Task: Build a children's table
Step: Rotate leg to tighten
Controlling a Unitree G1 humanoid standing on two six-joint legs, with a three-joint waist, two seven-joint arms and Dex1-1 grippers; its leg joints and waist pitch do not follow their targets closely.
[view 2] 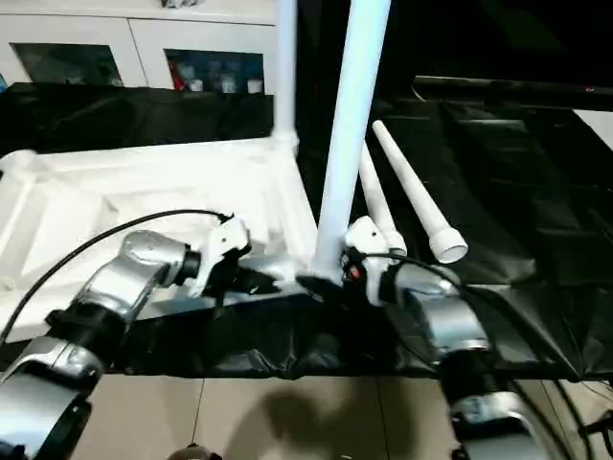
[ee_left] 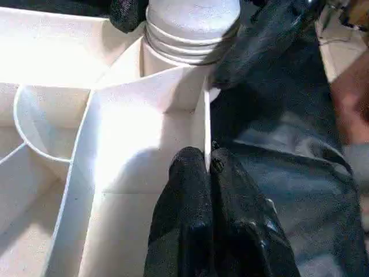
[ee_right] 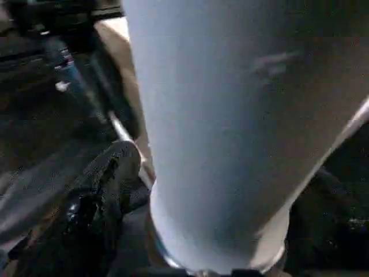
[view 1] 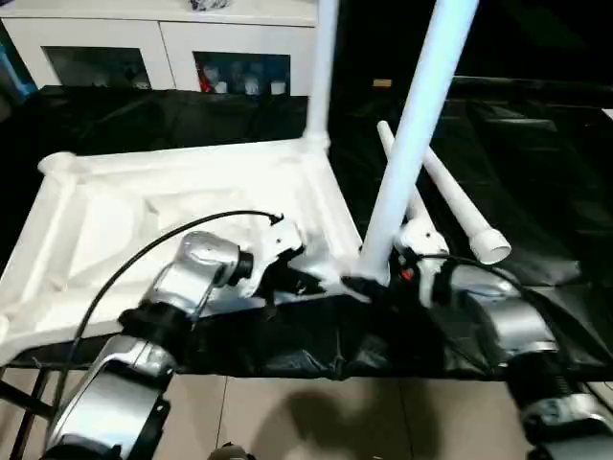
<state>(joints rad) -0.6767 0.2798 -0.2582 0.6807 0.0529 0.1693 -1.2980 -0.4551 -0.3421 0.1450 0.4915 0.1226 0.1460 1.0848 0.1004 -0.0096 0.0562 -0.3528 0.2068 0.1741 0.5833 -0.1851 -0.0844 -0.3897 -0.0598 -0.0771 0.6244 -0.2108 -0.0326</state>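
Observation:
The white tabletop (view 1: 115,220) lies upside down on black cloth, ribs up. One white leg (view 1: 324,57) stands upright in its far right corner socket. A second leg (view 1: 417,134) rises tilted from the near right corner, its ribbed base (ee_left: 190,29) in the socket. My right gripper (view 1: 378,278) sits open around that leg's base; one black finger (ee_right: 104,196) stands a little off the tube. My left gripper (ee_left: 207,158) is shut on the tabletop's thin rim (ee_left: 206,115) just beside that corner.
Two loose legs (view 2: 412,182) lie side by side on the black cloth (view 1: 536,172) to the right of the tabletop. A white cabinet with glass doors (view 1: 163,38) stands behind. The covered surface's near edge runs just under both forearms, with tiled floor below.

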